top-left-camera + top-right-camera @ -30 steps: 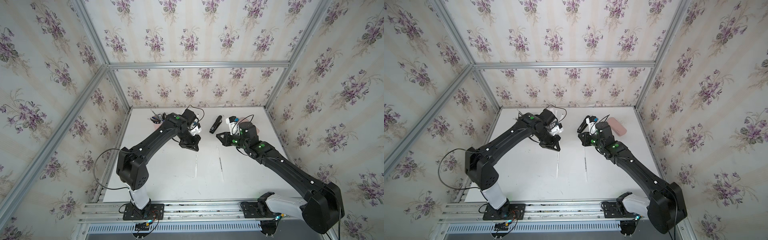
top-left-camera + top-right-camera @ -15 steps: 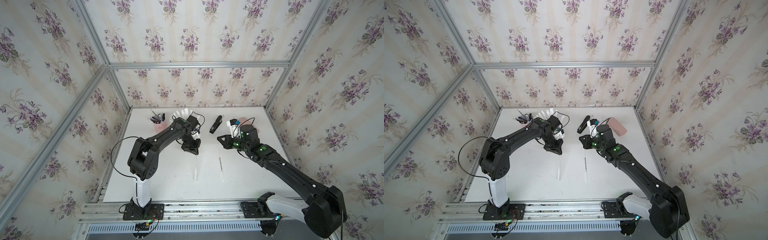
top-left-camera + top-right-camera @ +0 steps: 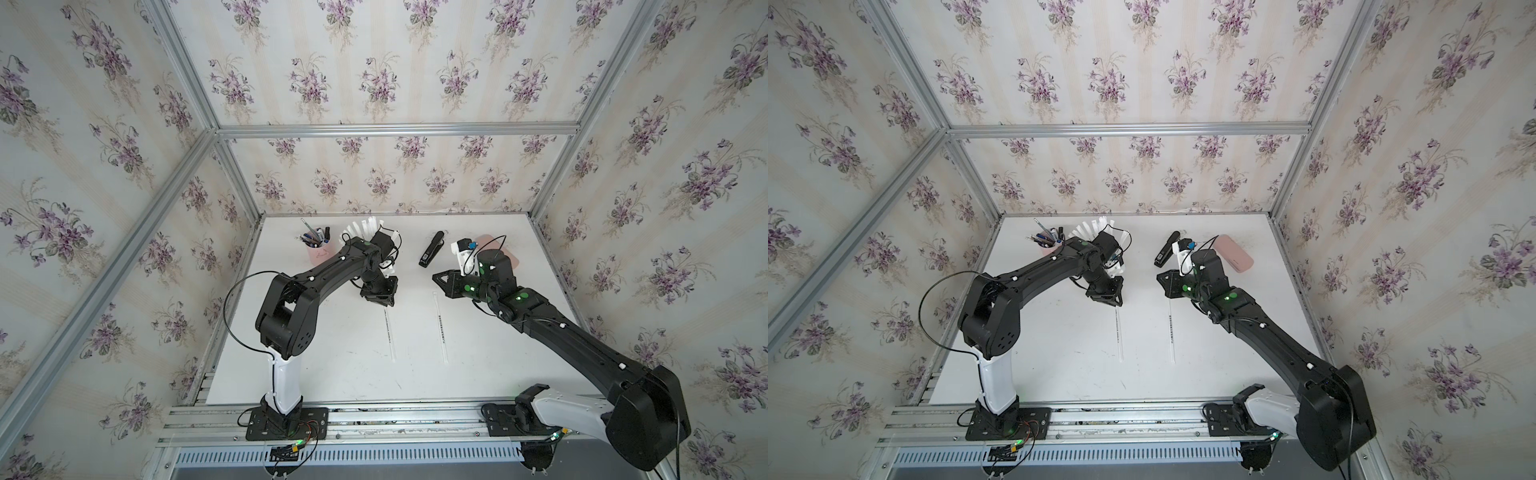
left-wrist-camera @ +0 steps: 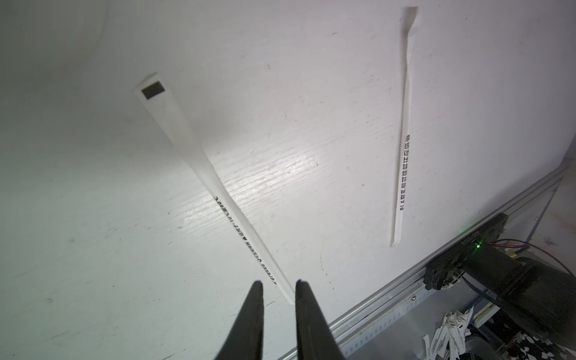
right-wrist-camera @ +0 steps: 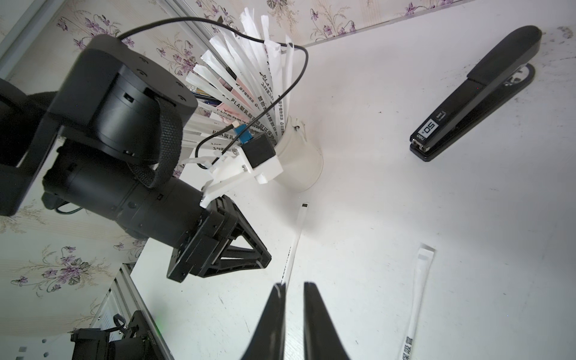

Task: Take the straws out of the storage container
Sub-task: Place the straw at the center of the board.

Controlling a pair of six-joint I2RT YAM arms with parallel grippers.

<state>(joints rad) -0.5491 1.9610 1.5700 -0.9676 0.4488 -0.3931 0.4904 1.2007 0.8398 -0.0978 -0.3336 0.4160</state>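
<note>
In both top views the left arm hides the storage container (image 5: 300, 162). Only the right wrist view shows it, upright, with the straws (image 5: 249, 71) fanned inside. The left gripper (image 4: 279, 285) has its tips slightly apart at the end of one loose straw (image 4: 199, 159) and grips nothing. A second loose straw (image 4: 405, 124) lies flat beside it. The right gripper (image 5: 294, 285) is also a little apart and empty.

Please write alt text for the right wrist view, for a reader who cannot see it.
A white cylindrical cup holds a fan of white paper-wrapped straws, partly hidden by the black left arm, whose tool points down at the white table. Two more wrapped straws lie flat there, and a black stapler lies nearby.
</note>
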